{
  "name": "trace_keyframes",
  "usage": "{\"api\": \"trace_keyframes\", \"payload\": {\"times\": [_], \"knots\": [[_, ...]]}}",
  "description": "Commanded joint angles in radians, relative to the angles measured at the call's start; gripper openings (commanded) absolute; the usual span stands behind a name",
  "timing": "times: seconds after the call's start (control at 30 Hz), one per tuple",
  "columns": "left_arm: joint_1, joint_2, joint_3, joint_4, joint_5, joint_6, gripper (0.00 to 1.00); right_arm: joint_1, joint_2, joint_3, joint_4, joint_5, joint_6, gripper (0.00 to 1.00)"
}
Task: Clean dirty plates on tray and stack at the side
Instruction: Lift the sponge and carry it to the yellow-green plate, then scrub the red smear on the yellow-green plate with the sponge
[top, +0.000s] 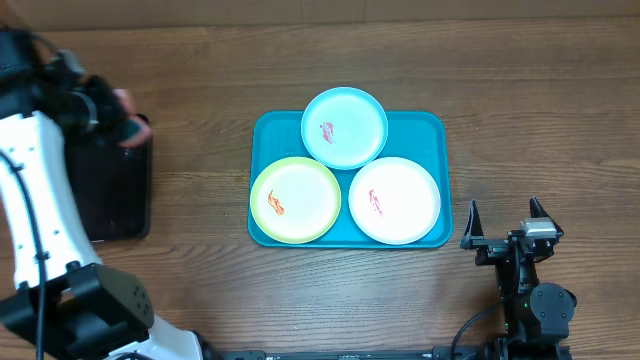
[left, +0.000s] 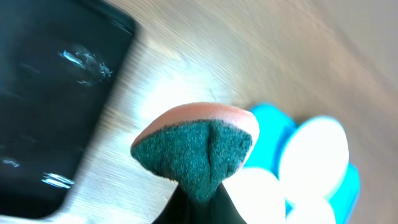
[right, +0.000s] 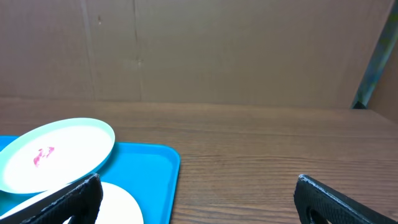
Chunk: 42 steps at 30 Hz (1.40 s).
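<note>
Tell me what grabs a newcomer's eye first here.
A turquoise tray mid-table carries three smeared plates: light blue plate at the far side, yellow-green plate near left, white plate near right. At the far left, by a black tray, the left fingers pinch a green-faced sponge.
</note>
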Motion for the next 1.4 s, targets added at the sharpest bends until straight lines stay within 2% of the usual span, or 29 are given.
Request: {"api": "trace_keyframes", "payload": {"times": [0.0, 0.17, 0.3, 0.57, 0.87, 0.9, 0.97, 1.0, 1.03, 1.1, 1.23, 1.37], "knots": [[-0.125, 0.046, -0.039, -0.056, 0.095, 0.121, 0.04, -0.004, -0.010, -0.010, 0.007, 0.002, 0.000, 1.00], [-0.305, 0.099, -0.152, -0.044, 0.092, 0.153, 0.04, -0.004, -0.010, -0.010, 0.007, 0.002, 0.000, 1.00], [-0.441, 0.138, -0.263, 0.047, 0.076, 0.150, 0.04, -0.004, -0.010, -0.010, 0.007, 0.002, 0.000, 1.00], [-0.610, 0.162, -0.395, 0.208, -0.134, -0.064, 0.04, -0.004, -0.010, -0.010, 0.007, 0.002, 0.000, 1.00], [-0.743, 0.163, -0.528, 0.397, -0.174, -0.164, 0.05, -0.004, -0.010, -0.010, 0.007, 0.002, 0.000, 1.00], [-0.749, 0.163, -0.533, 0.405, -0.178, -0.164, 0.11, -0.004, -0.010, -0.010, 0.007, 0.002, 0.000, 1.00], [-0.753, 0.163, -0.534, 0.404, -0.187, -0.163, 0.34, -0.004, -0.010, -0.010, 0.008, 0.002, 0.000, 1.00], [-0.753, 0.163, -0.534, 0.404, -0.191, -0.163, 0.57, -0.004, -0.010, -0.010, 0.007, 0.002, 0.000, 1.00], [-0.753, 0.163, -0.534, 0.403, -0.194, -0.163, 0.67, -0.004, -0.010, -0.010, 0.007, 0.002, 0.000, 1.00], [-0.749, 0.163, -0.533, 0.402, -0.193, -0.163, 0.67, -0.004, -0.010, -0.010, 0.007, 0.002, 0.000, 1.00], [-0.734, 0.163, -0.491, 0.343, -0.193, -0.155, 0.60, -0.004, -0.010, -0.010, 0.007, 0.002, 0.000, 1.00], [-0.727, 0.163, -0.451, 0.291, -0.193, -0.155, 0.57, -0.004, -0.010, -0.010, 0.007, 0.002, 0.000, 1.00]]}}
